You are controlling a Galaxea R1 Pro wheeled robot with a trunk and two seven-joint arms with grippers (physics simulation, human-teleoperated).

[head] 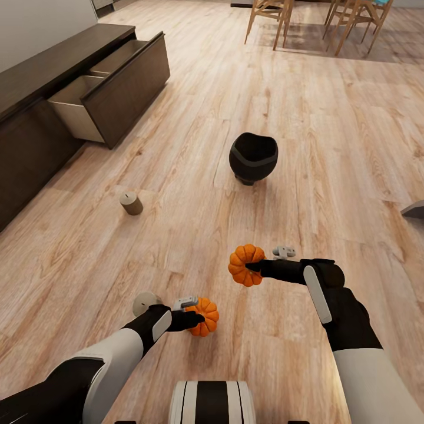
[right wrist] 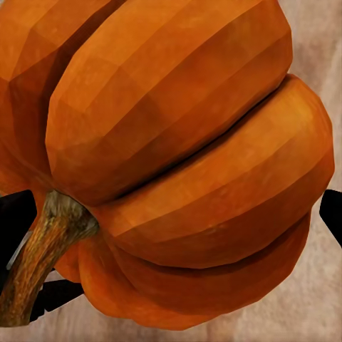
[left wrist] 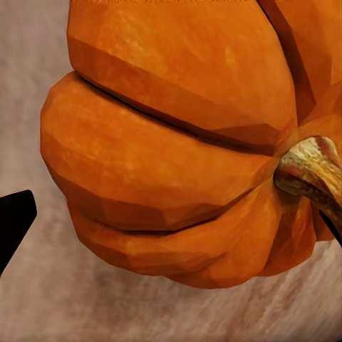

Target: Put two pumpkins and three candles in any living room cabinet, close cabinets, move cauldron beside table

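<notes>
My left gripper is shut on one orange pumpkin low in the head view; its ribbed side and stem sit between the dark fingertips in the left wrist view. My right gripper is shut on the other pumpkin, seen close up in the right wrist view. The black cauldron stands on the floor ahead. One candle stands left of it, another candle just behind my left wrist. The dark-brown cabinet runs along the left wall with two drawers pulled open.
Wooden dining chairs stand at the far end of the plank floor. A grey corner of something pokes in at the right edge. The robot's base shows at the bottom.
</notes>
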